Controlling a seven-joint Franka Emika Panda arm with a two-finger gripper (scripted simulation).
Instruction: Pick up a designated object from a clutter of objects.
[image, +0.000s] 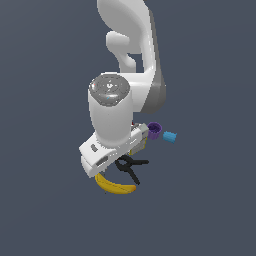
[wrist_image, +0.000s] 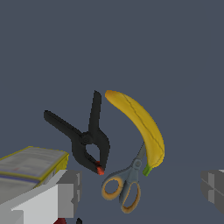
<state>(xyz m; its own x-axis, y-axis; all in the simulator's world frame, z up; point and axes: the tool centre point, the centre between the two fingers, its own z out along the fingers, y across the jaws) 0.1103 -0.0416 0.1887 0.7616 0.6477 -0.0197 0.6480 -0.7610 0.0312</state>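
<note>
Dark floor (wrist_image: 131, 43), banana (wrist_image: 140, 122) beside clamp (wrist_image: 87, 140) (no legible labels) — claw (wrist_image: 140, 188) open

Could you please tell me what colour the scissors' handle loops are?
Orange, on the scissors beside the banana; the wrist view shows them best.

The white arm bends steeply downward, its pincer (wrist_image: 140, 188) spread wide with both fingers (wrist_image: 70, 192) empty.
</note>
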